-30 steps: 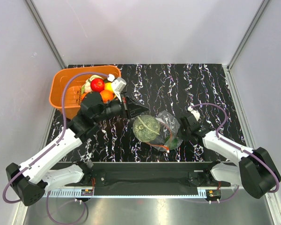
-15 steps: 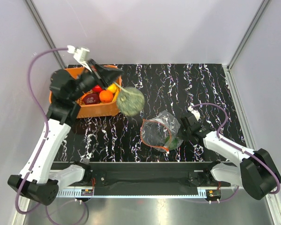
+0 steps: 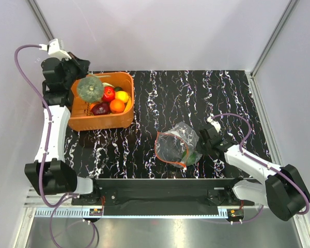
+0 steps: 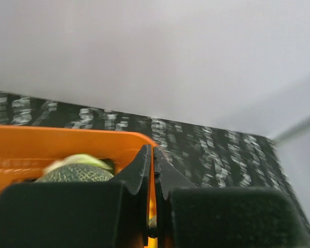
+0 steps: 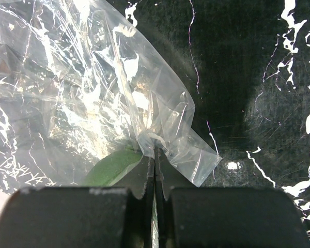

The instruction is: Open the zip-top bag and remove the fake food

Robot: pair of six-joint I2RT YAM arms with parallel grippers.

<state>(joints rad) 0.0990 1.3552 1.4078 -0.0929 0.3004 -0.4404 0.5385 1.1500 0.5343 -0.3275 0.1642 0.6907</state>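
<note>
The zip-top bag (image 3: 174, 146) lies open on the table, its orange-red zip strip forming a loop at the front left. My right gripper (image 3: 200, 146) is shut on the bag's clear back corner (image 5: 160, 135). A flat green bit (image 5: 112, 166) still shows inside the plastic. My left gripper (image 3: 81, 76) is raised over the orange basket's left side, jaws shut on a thin stem, with the dark green roundish piece (image 3: 89, 89) hanging from it. That piece shows at the left of the left wrist view (image 4: 75, 168). The red apple-like ball (image 3: 108, 94) and the maroon piece (image 3: 101, 108) lie in the basket.
The orange basket (image 3: 125, 116) stands at the back left and also holds an orange ball (image 3: 117, 106) and a yellow ball (image 3: 123, 96). Grey walls close in the left, back and right. The black marbled table (image 3: 206, 98) stretches right of the basket.
My left arm has carried the green piece from beside the bag up and left to above the basket. The bag has gone flatter. The right arm has stayed put.
</note>
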